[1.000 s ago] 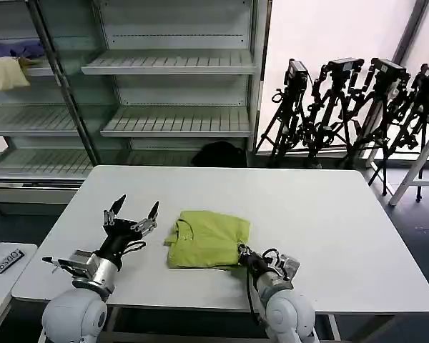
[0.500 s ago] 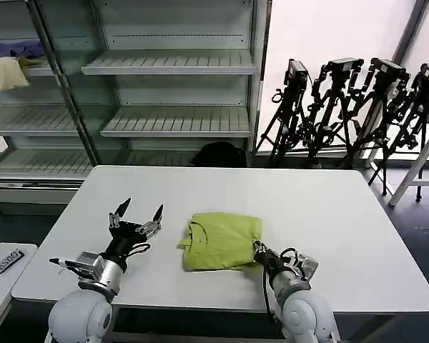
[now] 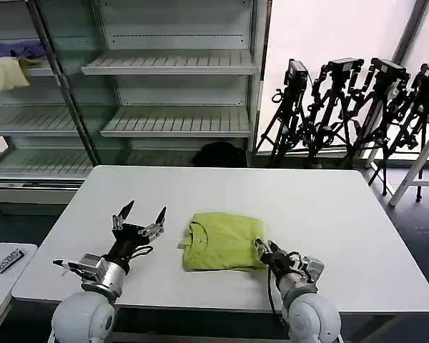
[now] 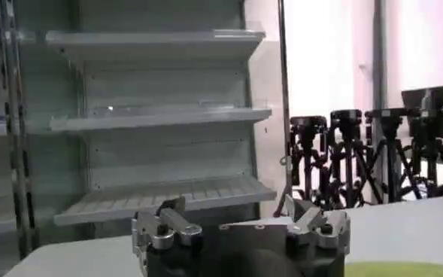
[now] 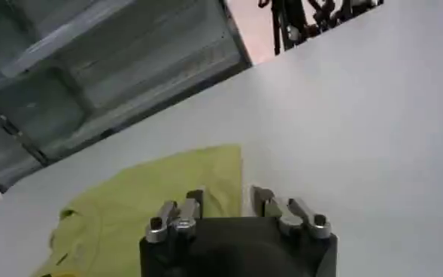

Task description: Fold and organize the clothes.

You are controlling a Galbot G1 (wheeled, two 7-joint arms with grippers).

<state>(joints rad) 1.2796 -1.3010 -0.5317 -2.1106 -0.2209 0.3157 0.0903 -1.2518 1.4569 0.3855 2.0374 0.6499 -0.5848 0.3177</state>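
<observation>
Head view high above table [image 3: 329, 207], wrist views low, close, sharing shelves [image 4: 153, 120]

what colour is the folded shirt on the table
Lime yellow-green T-shirt, plain on the side facing up; it shows best in the head view.

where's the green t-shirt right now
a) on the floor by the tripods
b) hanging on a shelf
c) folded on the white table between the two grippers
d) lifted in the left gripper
c: the T-shirt lies folded on the white table, with the left gripper open beside it and the right gripper at its corner.
</observation>
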